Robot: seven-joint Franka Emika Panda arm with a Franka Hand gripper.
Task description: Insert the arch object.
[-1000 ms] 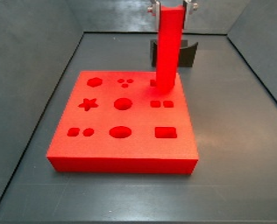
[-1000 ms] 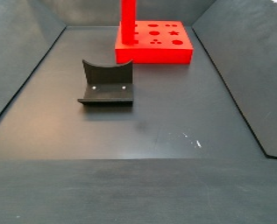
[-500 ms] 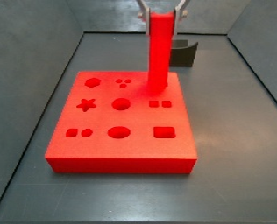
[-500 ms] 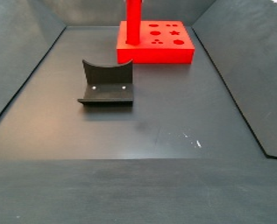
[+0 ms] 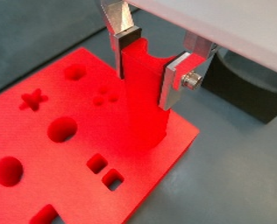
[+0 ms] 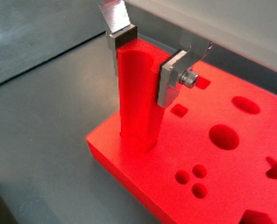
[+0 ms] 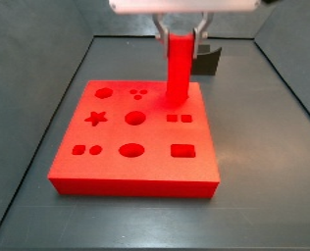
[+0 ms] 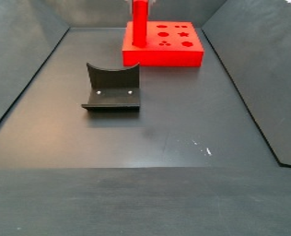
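The end effector (image 5: pixel 152 54) was closed on the top of the bar (image 5: pixel 144 96), one silver finger (image 5: pixel 122 19) on each of two opposite faces, as both wrist views showed. The bar stood upright, its long axis vertical and in line with the end effector above it, so the bar hung straight down from the grasp rather than off to a side.

Its lower end met the board (image 7: pixel 135 165) near the far edge, in the region of the far right corner as a side view (image 7: pixel 179 67) showed it. In a wrist view (image 6: pixel 138 96) the foot of the bar seemed to sit at or slightly within the board's top surface, close to the corner; red on red made it impossible to tell whether it had entered a slot or only rested on the face. The star, round and square cutouts nearer the camera were all open and well apart from the bar.

Judging from this, the insertion was under way or about to seat, and what remained called for a straight downward push along the bar's own axis. Any tilt would likely jam it against the slot's edge.

The fixture (image 8: pixel 110 88) stood alone on the tabletop (image 8: pixel 148 138), well apart from the board.
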